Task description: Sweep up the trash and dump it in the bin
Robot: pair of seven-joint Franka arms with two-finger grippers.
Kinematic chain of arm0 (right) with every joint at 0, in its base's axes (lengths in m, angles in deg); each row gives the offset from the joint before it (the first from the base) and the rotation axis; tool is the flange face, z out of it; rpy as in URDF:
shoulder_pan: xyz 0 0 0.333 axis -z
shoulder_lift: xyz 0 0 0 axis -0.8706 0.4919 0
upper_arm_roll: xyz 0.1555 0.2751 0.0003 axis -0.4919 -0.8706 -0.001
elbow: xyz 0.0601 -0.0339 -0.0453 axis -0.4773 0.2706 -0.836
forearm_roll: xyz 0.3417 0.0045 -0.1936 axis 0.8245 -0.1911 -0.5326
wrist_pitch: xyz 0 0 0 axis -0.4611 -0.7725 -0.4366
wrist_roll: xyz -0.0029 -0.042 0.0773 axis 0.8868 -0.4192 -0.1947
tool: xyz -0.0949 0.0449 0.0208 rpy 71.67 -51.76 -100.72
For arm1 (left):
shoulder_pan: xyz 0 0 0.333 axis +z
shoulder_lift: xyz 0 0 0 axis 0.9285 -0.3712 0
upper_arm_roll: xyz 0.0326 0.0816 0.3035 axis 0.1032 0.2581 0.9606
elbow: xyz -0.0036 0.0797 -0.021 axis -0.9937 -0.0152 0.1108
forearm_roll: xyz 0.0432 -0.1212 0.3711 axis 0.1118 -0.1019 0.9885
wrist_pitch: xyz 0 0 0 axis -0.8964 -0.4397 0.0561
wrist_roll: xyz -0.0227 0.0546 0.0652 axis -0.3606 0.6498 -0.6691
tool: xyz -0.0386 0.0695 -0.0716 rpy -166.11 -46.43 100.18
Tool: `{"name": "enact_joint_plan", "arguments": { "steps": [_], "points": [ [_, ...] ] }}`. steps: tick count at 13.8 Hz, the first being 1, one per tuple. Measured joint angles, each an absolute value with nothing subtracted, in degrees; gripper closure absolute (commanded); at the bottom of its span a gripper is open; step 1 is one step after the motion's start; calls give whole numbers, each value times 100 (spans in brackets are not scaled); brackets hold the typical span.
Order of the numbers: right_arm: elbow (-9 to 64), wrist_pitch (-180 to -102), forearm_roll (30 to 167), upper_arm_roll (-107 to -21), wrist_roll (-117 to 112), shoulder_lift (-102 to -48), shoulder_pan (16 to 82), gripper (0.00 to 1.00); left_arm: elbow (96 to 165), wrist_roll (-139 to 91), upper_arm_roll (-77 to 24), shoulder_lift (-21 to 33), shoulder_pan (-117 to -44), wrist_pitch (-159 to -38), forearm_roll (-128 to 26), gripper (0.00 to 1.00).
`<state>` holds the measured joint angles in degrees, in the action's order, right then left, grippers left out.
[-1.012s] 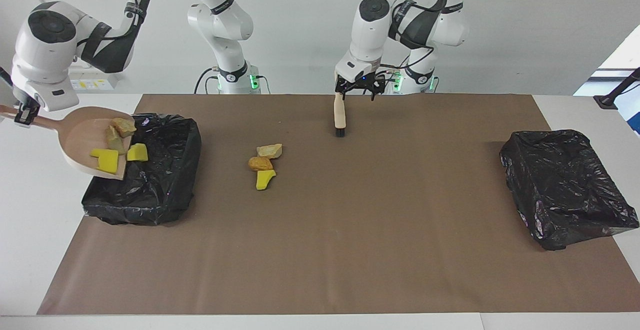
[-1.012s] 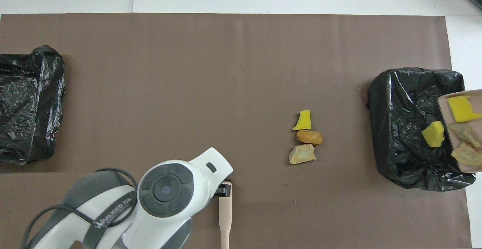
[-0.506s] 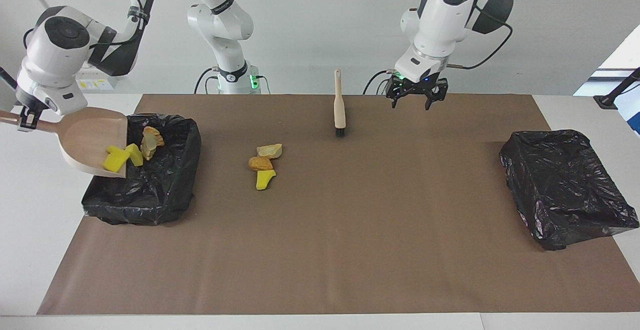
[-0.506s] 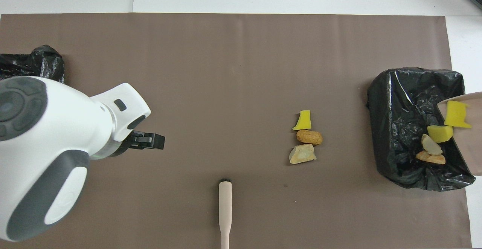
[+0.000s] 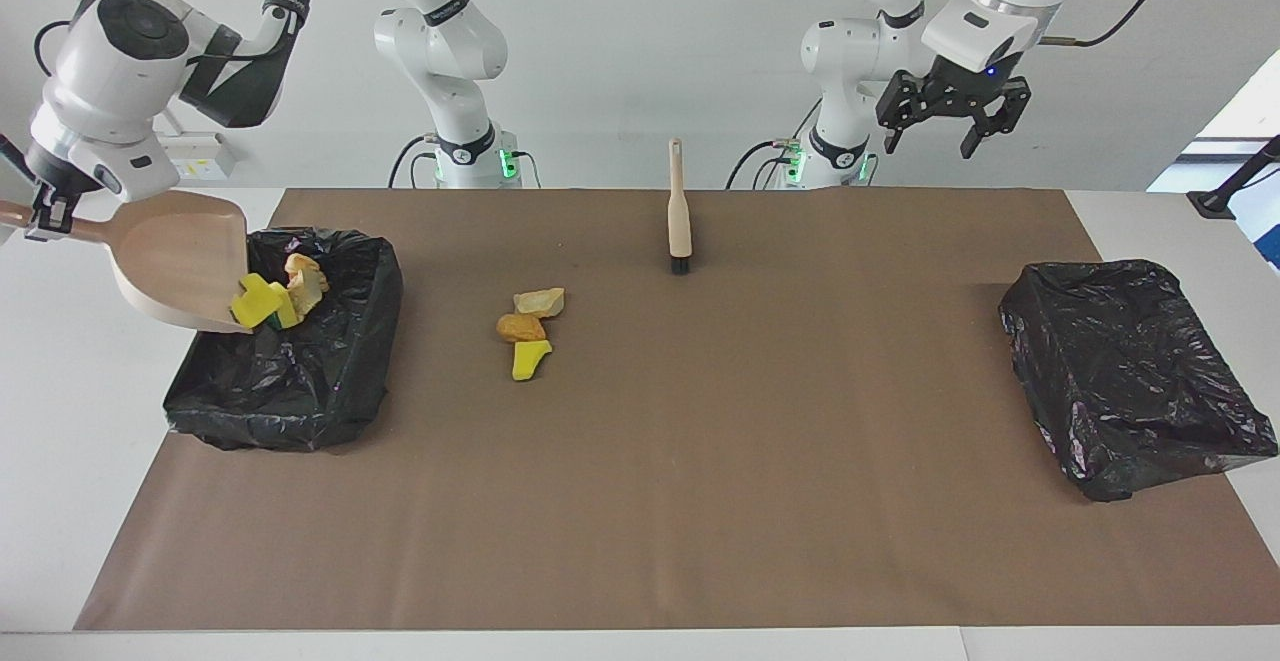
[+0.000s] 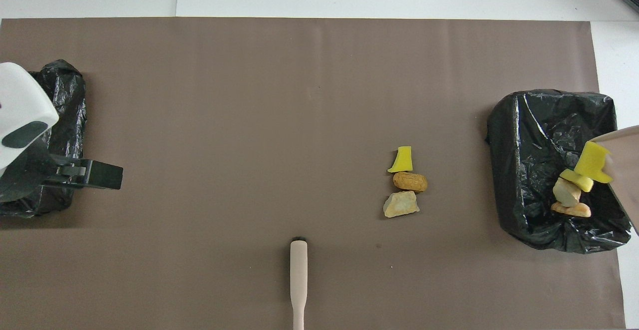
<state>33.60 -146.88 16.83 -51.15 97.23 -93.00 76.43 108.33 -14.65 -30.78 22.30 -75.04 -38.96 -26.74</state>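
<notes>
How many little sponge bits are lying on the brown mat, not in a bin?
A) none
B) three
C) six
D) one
B: three sponge bits lie together on the brown mat, while the others are tipping from the beige dustpan into the black bin.

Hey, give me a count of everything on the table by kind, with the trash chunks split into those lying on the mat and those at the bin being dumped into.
Chunks on the mat: 3
Chunks at the bin: 4
Bins lined with black bags: 2
Brush: 1
Dustpan: 1
Total: 11
</notes>
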Motion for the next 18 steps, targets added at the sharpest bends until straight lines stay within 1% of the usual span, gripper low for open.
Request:
{"name": "enact_joint_plan", "arguments": {
  "steps": [3, 5, 9, 10, 12, 15, 18],
  "points": [
    [3371, -14655, 1676, -5115, 9777, -9322, 7652, 100, 10330, -1462, -3028, 1866, -7496, -3654, -2674, 0],
    [3365, -14539, 1671, -5098, 9877, -9435, 7687, 100, 10191, -1460, -3000, 1712, -7492, -3614, -2674, 0],
    [3358, -13686, 1712, -5091, 9961, -9874, 7691, 100, 10133, -1415, -2925, 1727, -7490, -3581, -2674, 0],
    [3358, -13573, 1812, -5058, 9961, -9933, 7711, 100, 10153, -1409, -2906, 1749, -7489, -3572, -2674, 0],
    [3356, -13430, 2188, -4965, 9961, -9976, 7793, 100, 10195, -1353, -2835, 1762, -7455, -3571, -2672, 0],
    [3309, -12607, 2438, -4995, 9647, -10032, 7789, 100, 10221, -981, -2755, 1762, -7300, -3572, -2672, 0],
    [3181, -11932, 2723, -5239, 8828, -10064, 7708, 100, 10221, -747, -2731, 1762, -7202, -3638, -2672, 0]
  ]
}}
